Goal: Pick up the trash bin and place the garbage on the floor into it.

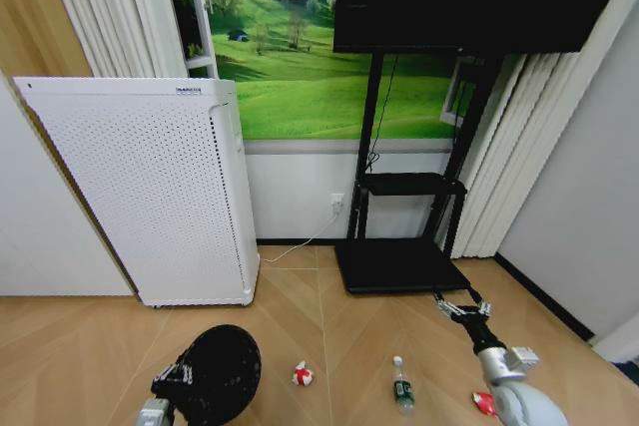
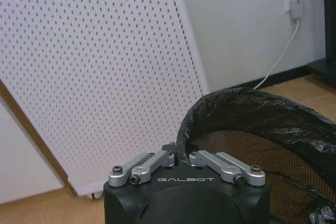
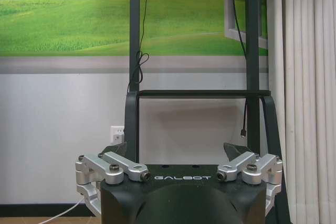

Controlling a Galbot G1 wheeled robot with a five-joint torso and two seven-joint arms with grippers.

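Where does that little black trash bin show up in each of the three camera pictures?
Head view: the trash bin is low on the left, at the left gripper.
Left wrist view: its rim, lined with a black bag, sits right at that gripper, shut on the rim.
Right wrist view: not there.
Shared landmark: the white perforated appliance behind the bin in both.
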